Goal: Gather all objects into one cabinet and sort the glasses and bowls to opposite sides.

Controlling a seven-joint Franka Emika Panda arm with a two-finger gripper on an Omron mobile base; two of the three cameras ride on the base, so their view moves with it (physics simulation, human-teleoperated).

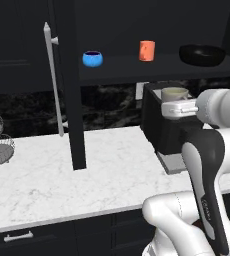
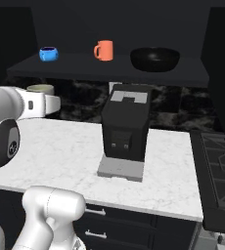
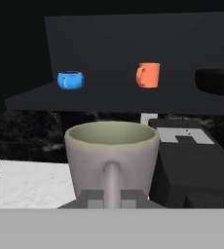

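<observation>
Beige-grey mug [image 3: 112, 158] upright in the air above the white marble counter [image 1: 62, 175] and below the cabinet shelf [image 2: 109, 66] — the gripper [image 3: 112, 198] is closed on its handle, fingers pinching it from both sides. On the shelf, well apart in a row: blue bowl [image 1: 92, 58], orange mug [image 1: 147, 50], black bowl [image 1: 202, 55] — cabinet door [image 1: 69, 85] stands open with its long silver handle [image 1: 53, 80] facing out. Black coffee machine [image 2: 125, 129] sits on the counter just beside the held mug.
</observation>
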